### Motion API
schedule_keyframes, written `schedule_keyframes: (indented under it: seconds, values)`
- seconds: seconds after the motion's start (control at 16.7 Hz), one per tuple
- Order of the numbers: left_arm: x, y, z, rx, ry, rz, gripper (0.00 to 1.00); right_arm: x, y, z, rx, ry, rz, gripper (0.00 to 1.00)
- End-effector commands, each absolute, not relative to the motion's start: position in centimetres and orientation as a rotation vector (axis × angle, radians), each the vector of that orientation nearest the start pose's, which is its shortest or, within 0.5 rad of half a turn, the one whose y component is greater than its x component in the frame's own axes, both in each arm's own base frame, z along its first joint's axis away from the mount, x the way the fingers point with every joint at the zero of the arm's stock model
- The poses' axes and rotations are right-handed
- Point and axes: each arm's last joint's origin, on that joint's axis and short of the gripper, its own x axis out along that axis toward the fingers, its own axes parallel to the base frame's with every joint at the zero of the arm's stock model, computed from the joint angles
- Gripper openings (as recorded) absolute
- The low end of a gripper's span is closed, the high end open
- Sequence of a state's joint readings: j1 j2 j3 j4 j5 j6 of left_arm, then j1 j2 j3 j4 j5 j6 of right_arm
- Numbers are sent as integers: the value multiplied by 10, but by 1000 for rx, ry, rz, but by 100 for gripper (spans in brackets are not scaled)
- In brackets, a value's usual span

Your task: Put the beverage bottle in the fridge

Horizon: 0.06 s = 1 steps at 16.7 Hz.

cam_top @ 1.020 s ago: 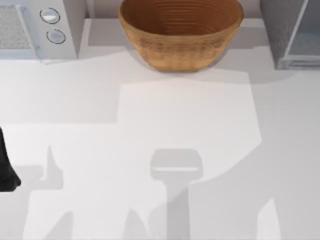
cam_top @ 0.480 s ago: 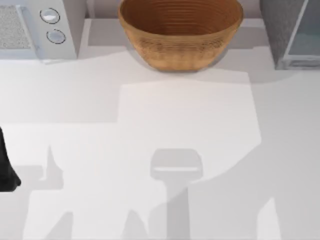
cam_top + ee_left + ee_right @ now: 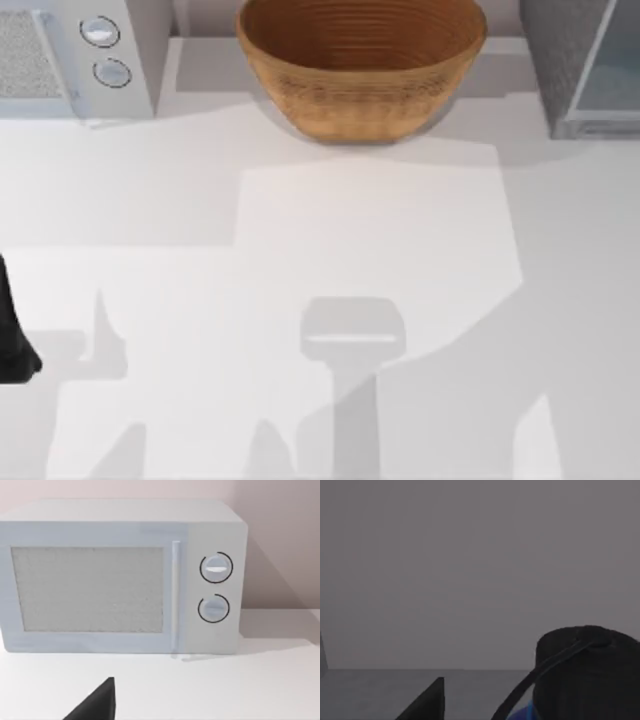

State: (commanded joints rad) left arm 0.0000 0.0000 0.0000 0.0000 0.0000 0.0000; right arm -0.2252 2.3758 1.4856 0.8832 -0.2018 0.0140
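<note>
From my remote station, the fridge [image 3: 585, 70] stood at the counter's [image 3: 400, 250] far right corner. A sliver of blue bottle [image 3: 526, 713] sat by my right pincer; whether clamped, I couldn't tell. Light, rigid, slick, I judged; grip mid-body.

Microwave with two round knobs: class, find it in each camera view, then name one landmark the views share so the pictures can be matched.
Top view: the microwave stands at the table's far left corner, cut by the picture's edge.
Left wrist view: seen front-on, speckled door beside the door handle.
Right wrist view: faces a plain grey surface instead.
Shared landmark: the two round knobs, seen in the top and left wrist views.
</note>
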Motion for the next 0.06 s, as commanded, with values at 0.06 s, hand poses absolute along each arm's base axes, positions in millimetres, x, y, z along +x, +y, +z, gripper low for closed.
schedule_keyframes:
  seconds: [0.06]
  values:
    - [106,-1,160,0,0,0,100,504,-103,129,5,9,4,100]
